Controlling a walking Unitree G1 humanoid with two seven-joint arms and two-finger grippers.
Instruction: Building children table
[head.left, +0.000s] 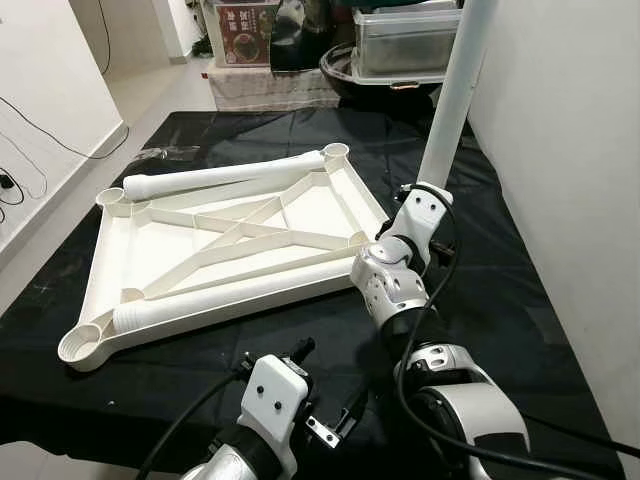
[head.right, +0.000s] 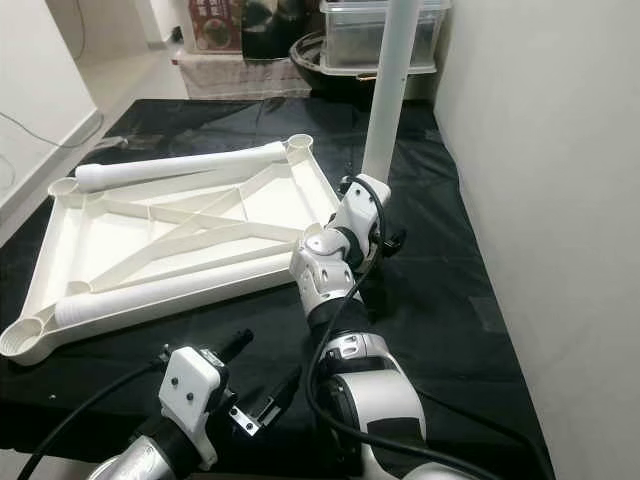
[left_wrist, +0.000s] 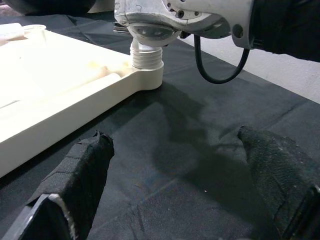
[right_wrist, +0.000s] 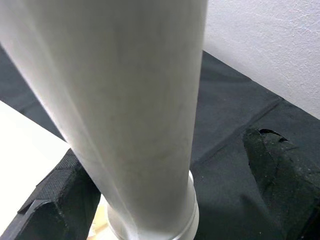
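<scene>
Tabletop (head.left: 215, 250), white plastic and turned underside up, lies on a black cloth (head.left: 500, 290) spread over a table; its ribs cross in an X between four round corner sockets; two loose white legs lie on it, one leg (head.left: 225, 178) along the far edge and another leg (head.left: 240, 295) along the near edge. A third leg (head.left: 455, 95) stands upright in the corner socket nearest the right wall (head.left: 570, 150), its threaded end seated in the socket in the left wrist view (left_wrist: 146, 60). The right gripper (right_wrist: 165, 175) is at the base of this upright leg, its two black fingers (right_wrist: 280, 175) spread wide on either side of the tube with a gap on one side; whether they press on the tube I cannot tell. The left gripper (left_wrist: 175, 175) hovers low over the cloth just in front of that corner, fingers (left_wrist: 82, 175) wide apart and holding nothing. Beyond the cloth sit a clear storage box (head.left: 405, 40) and a dark bowl (head.left: 345, 70).
</scene>
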